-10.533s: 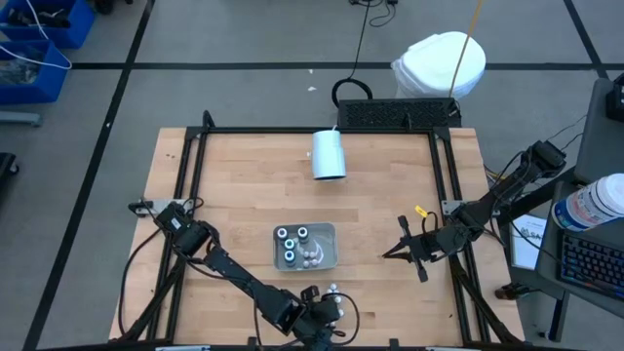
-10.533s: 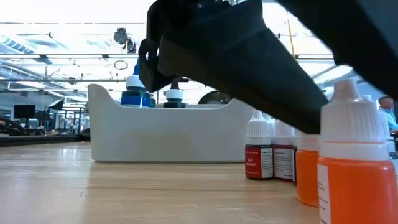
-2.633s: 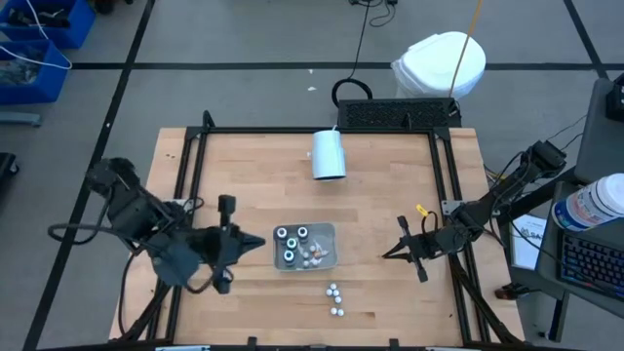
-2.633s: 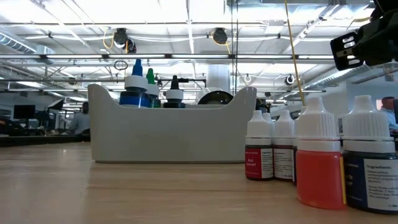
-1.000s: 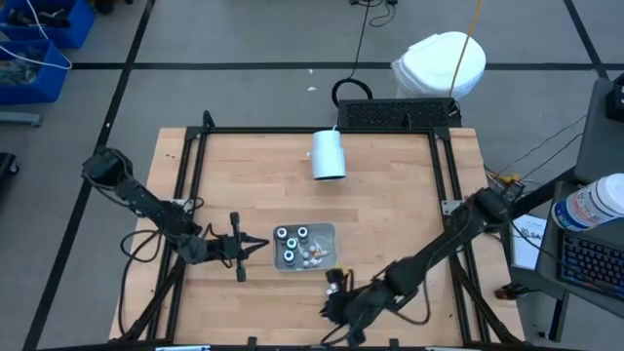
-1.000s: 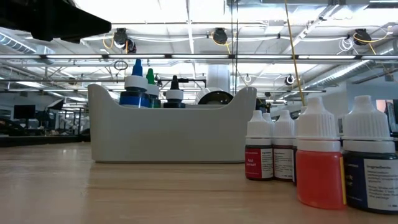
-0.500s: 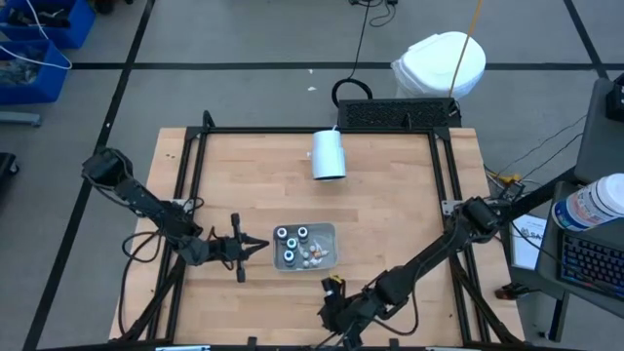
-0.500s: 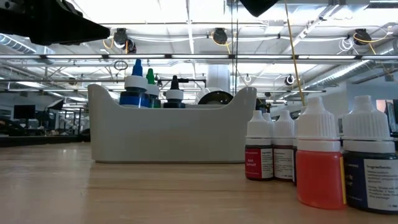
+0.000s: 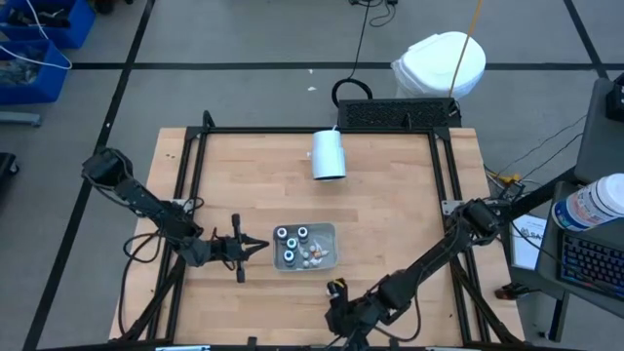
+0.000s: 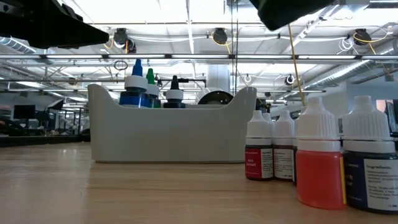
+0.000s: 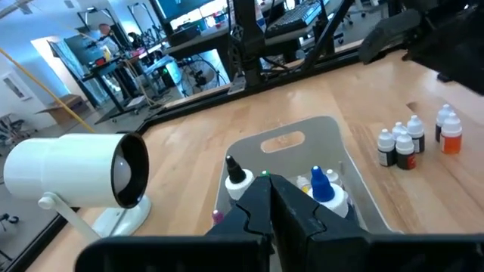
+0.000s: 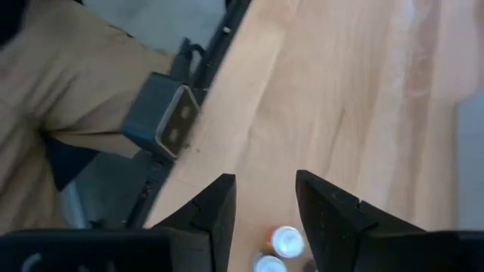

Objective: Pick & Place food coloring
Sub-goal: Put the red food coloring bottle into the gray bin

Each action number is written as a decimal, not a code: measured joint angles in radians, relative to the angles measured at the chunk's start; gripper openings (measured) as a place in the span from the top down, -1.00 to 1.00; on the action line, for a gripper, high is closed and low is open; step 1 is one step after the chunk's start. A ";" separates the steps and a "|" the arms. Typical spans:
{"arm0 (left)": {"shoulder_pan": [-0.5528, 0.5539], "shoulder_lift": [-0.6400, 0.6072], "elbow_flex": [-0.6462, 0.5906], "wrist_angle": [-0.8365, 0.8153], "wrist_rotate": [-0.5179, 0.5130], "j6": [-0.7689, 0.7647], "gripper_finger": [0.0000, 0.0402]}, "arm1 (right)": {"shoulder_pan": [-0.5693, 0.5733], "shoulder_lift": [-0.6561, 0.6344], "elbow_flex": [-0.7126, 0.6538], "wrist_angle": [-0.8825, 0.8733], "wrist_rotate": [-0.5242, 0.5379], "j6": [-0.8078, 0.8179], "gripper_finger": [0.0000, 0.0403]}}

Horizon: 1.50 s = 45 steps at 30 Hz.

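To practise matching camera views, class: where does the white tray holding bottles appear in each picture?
High view: white tray mid-table, towards the near edge.
Low view: left of centre, side wall facing the camera.
Left wrist view: middle of the picture.
Right wrist view: partly in view at the right edge.
Shared landmark: the loose bottles standing beside it.

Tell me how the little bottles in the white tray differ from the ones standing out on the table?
The bottles in the white tray have pointed blue, green and black tips, wide bodies. The loose bottles on the wooden table are slimmer, with white caps over red and orange liquid. The tray bottles are walled in; the loose ones cluster in the open. Most stand upright.
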 joint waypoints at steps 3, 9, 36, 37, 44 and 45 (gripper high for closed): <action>0.000 0.000 0.000 -0.003 0.017 -0.011 0.95 | 0.000 0.000 0.008 -0.036 0.030 0.001 0.34; 0.000 0.000 0.000 -0.007 0.019 -0.029 0.95 | 0.000 0.000 0.139 -0.240 0.040 0.024 0.34; 0.000 0.000 0.000 -0.066 0.018 -0.054 0.95 | -0.140 0.092 0.188 -0.333 -0.069 -0.138 0.39; 0.000 0.000 0.000 -0.066 0.018 -0.054 0.95 | -0.142 0.092 0.208 -0.373 -0.069 -0.126 0.40; 0.008 0.000 0.000 -0.066 0.018 -0.028 0.95 | -0.158 0.170 0.383 -0.560 -0.086 -0.097 0.47; 0.010 0.000 0.000 -0.066 0.018 -0.028 0.95 | -0.158 0.188 0.414 -0.562 -0.096 -0.097 0.47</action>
